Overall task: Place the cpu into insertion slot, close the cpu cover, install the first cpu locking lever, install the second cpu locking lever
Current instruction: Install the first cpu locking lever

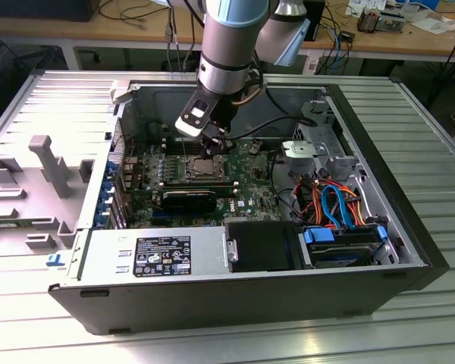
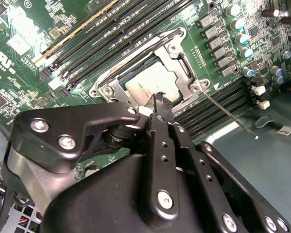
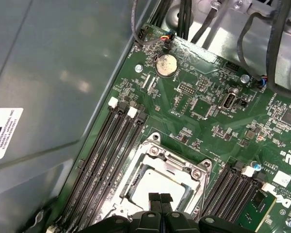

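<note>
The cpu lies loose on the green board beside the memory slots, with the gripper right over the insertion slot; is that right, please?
Not quite: the cpu sits inside the insertion slot, framed by the cpu cover, as both wrist views show. The gripper is indeed right over it.

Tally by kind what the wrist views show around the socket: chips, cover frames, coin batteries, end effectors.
Small flat square silver-topped cpu: 1
Thin square silver metal cpu cover with a window: 1
Round silver coin battery: 1
Black end effector: 1
Total: 4
</note>
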Robot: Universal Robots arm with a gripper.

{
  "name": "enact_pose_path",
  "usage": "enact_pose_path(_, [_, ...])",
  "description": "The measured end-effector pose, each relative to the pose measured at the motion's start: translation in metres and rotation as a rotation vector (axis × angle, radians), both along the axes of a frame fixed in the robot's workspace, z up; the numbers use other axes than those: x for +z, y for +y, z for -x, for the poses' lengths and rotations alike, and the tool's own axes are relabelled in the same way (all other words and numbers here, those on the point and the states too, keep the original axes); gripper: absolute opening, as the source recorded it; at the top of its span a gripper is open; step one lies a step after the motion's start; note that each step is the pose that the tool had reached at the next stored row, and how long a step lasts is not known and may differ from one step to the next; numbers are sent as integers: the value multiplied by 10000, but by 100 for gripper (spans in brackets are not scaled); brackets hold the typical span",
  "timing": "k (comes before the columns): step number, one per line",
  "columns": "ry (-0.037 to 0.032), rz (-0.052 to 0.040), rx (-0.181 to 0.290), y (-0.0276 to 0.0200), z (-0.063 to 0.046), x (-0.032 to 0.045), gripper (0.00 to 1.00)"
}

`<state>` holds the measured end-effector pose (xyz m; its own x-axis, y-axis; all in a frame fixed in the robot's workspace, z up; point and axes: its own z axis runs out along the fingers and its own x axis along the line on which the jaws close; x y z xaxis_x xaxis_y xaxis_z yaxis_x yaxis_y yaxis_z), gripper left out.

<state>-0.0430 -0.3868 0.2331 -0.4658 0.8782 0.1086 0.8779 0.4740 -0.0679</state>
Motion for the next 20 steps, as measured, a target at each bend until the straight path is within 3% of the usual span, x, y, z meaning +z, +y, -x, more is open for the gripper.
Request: enact_pose_path(20, [0,0,1225,0,0,0,11])
